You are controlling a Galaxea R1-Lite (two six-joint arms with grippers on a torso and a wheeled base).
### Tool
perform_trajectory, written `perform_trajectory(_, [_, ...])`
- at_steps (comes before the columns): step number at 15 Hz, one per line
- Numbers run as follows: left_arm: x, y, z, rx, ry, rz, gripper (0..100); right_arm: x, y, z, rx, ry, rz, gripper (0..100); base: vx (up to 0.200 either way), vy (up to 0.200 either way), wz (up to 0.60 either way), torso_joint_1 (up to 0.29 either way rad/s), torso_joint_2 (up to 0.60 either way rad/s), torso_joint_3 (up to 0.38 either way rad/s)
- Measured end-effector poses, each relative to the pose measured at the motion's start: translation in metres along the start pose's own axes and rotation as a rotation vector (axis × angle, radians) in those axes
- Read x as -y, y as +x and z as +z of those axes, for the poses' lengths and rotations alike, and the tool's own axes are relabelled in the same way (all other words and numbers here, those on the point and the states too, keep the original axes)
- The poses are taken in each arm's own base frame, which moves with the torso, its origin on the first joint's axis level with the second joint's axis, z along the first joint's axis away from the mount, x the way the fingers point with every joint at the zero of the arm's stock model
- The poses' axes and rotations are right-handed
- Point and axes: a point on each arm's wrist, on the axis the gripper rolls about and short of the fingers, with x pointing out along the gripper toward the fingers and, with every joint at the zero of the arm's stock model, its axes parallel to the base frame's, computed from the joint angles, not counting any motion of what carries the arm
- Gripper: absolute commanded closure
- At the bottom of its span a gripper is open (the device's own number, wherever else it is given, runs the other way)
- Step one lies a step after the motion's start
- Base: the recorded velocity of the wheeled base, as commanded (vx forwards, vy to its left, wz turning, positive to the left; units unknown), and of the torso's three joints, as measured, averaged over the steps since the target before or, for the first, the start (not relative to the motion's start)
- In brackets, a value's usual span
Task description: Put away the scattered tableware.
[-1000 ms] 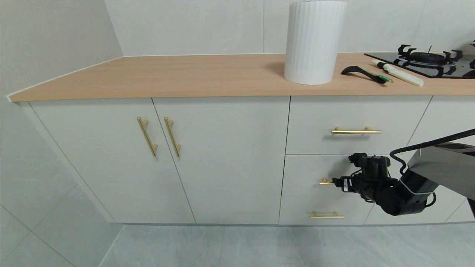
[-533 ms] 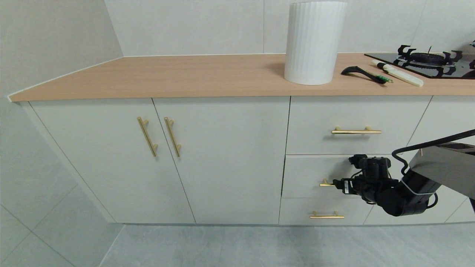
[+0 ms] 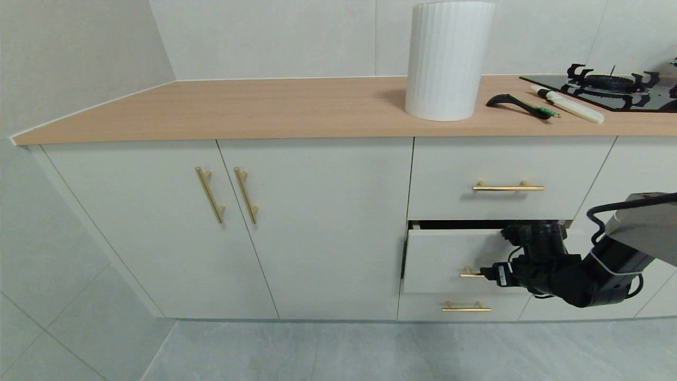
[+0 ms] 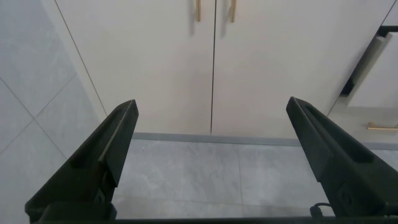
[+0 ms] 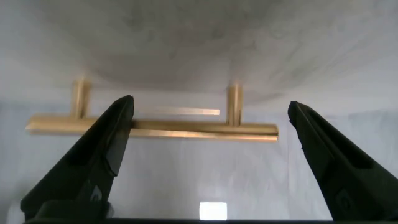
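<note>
Right now our right gripper (image 3: 489, 273) sits at the gold bar handle (image 5: 155, 129) of the middle pale-grey drawer (image 3: 449, 259). This drawer is in the stack directly below the tall white ribbed cylinder container (image 3: 447, 58), which stands on the wooden countertop (image 3: 238, 108). The drawer stands pulled out a little, with a dark gap along its top edge. From the wrist we see the gripper's two fingers spread wide, the bar lying across just past their tips; we cannot tell whether they touch it.

Up on the countertop, a black plastic ladle with a green-tipped handle (image 3: 515, 104) lies flat just to the right of the container. A long cream-white utensil (image 3: 571, 106) lies beside the ladle, farther from the container, near the black gas hob (image 3: 634, 98).

Our left gripper (image 4: 211, 102) hangs low with its fingers spread wide apart. It faces the pair of pale cabinet doors (image 4: 155, 62) below and left of the container, and the grey tiled floor (image 4: 205, 180) lies under it.
</note>
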Motion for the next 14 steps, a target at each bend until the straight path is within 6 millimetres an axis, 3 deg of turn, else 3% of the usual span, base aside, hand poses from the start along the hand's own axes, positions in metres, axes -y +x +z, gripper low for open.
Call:
perform_trajectory(3, [0.000, 0.000, 0.000, 0.000, 0.000, 0.000, 0, 0.000, -0.049, 0.016, -0.088, -0.015, 0.077, 0, 0.000, 0.000, 0.00, 0.000, 0.00, 0.000])
perform_trajectory(5, [0.000, 0.000, 0.000, 0.000, 0.000, 0.000, 0, -0.003, -0.084, 0.035, -0.049, -0.024, 0.106, 0, 0.000, 0.000, 0.00, 0.000, 0.00, 0.000])
perform_trajectory(8, [0.000, 0.000, 0.000, 0.000, 0.000, 0.000, 0, -0.014, -0.120, 0.054, 0.053, -0.036, 0.131, 0, 0.000, 0.000, 0.00, 0.000, 0.00, 0.000])
perform_trajectory(11, [0.000, 0.000, 0.000, 0.000, 0.000, 0.000, 0, -0.016, -0.122, 0.065, 0.150, -0.027, 0.120, 0, 0.000, 0.000, 0.00, 0.000, 0.00, 0.000])
perform_trajectory(14, [0.000, 0.000, 0.000, 0.000, 0.000, 0.000, 0, -0.018, -0.094, 0.068, 0.274, -0.002, 0.037, 0, 0.000, 0.000, 0.00, 0.000, 0.00, 0.000])
